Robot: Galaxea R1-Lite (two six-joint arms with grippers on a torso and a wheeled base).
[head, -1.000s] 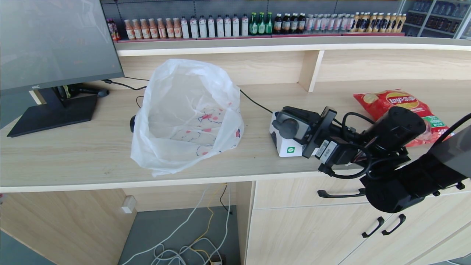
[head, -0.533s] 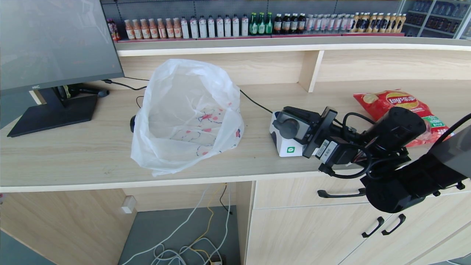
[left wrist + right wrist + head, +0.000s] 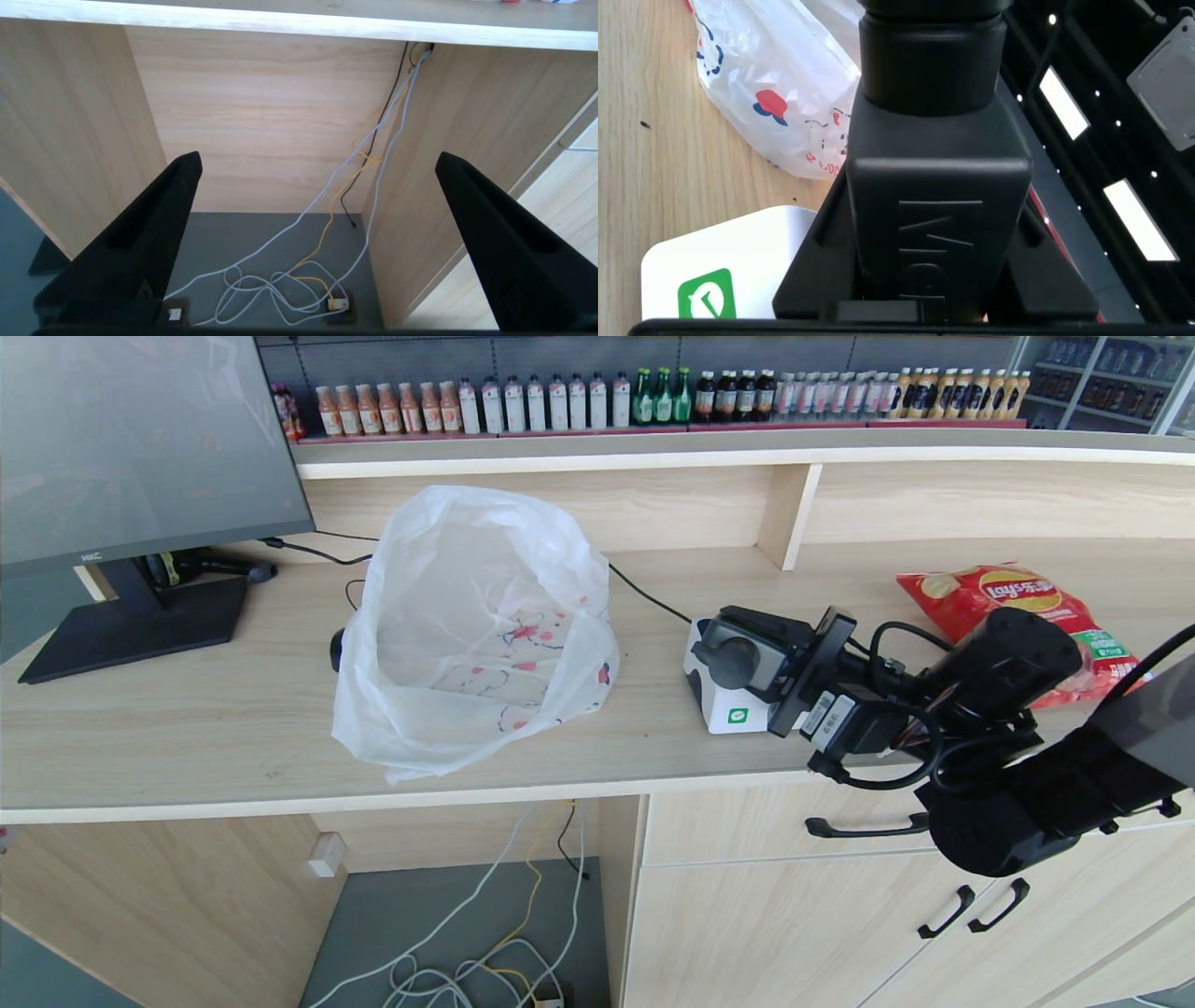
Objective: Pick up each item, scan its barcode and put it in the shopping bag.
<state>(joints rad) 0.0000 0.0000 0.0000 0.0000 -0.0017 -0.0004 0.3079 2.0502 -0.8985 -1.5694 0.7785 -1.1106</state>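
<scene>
Blocking right wrist view, black housing (image 3: 929, 215) held in right jaws; left jaws spread below counter (image 3: 280, 11).

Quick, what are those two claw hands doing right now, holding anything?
Left gripper: open, empty.
Right gripper: holding a black object; it is at the white box on the counter.

Shop checkout, counter (image 3: 187, 728), POS monitor (image 3: 140, 439), shopping bag (image 3: 467, 616), drink bottles (image 3: 597, 401) shelved behind
</scene>
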